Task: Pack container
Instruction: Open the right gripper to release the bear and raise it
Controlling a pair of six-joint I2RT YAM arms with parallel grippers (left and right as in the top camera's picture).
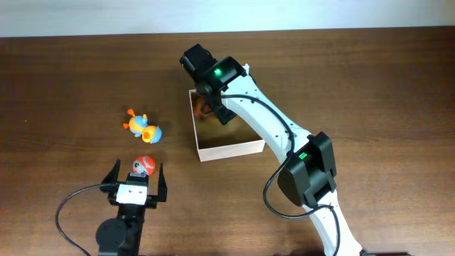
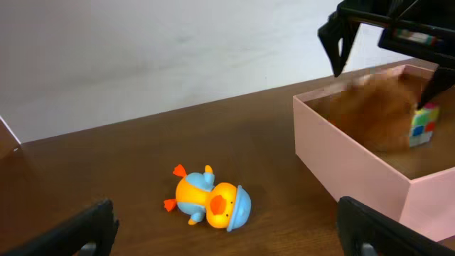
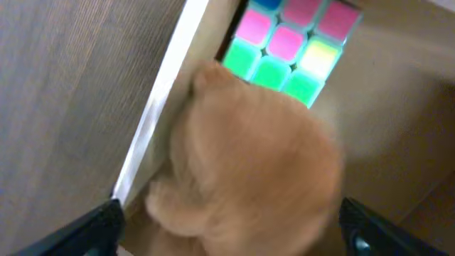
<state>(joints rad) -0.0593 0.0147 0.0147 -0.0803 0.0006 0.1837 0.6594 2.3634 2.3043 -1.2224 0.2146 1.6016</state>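
Hovering over the container (image 1: pixel 229 150), right gripper (image 3: pixel 231 222) spread above plush (image 3: pixel 249 156)

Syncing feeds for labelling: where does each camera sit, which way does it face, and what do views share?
Overhead: above the table, facing straight down; both arms show, left tool by a round toy, right tool over the container.
Left wrist: on the left arm, facing across the table at a duck toy and the container; own fingers at bottom corners.
Right wrist: on the right arm, facing down into the container at a furry toy and colour cube; own fingertips at bottom corners.
Shared: both wrist views show the colour cube.
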